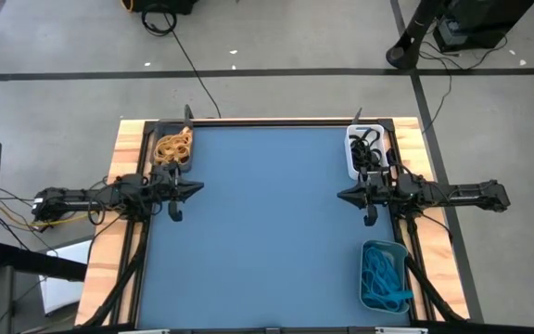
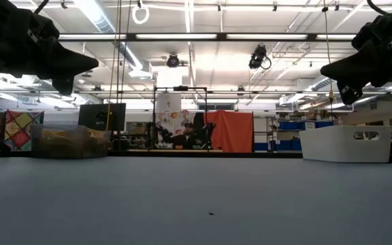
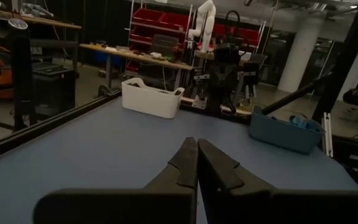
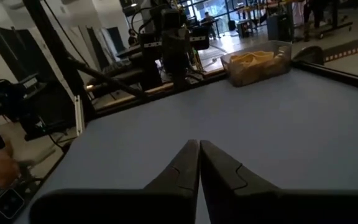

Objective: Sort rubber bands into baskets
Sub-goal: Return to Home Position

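Observation:
Three baskets stand on the blue table. A dark basket [image 1: 171, 147] at the far left holds tan rubber bands [image 1: 171, 146]. A white basket [image 1: 363, 148] at the far right holds black bands [image 1: 367, 147]. A grey-teal basket [image 1: 384, 276] at the near right holds blue bands [image 1: 384, 275]. My left gripper [image 1: 198, 187] is shut and empty, above the table's left edge near the dark basket. My right gripper [image 1: 341, 195] is shut and empty, above the right edge just near of the white basket. Both point toward the table's middle.
Wooden rails [image 1: 128, 148] and black frame bars [image 1: 415, 269] border the blue mat. The mat's middle [image 1: 267, 223] lies between the two grippers. Black cables [image 1: 188, 56] run on the floor beyond the far edge.

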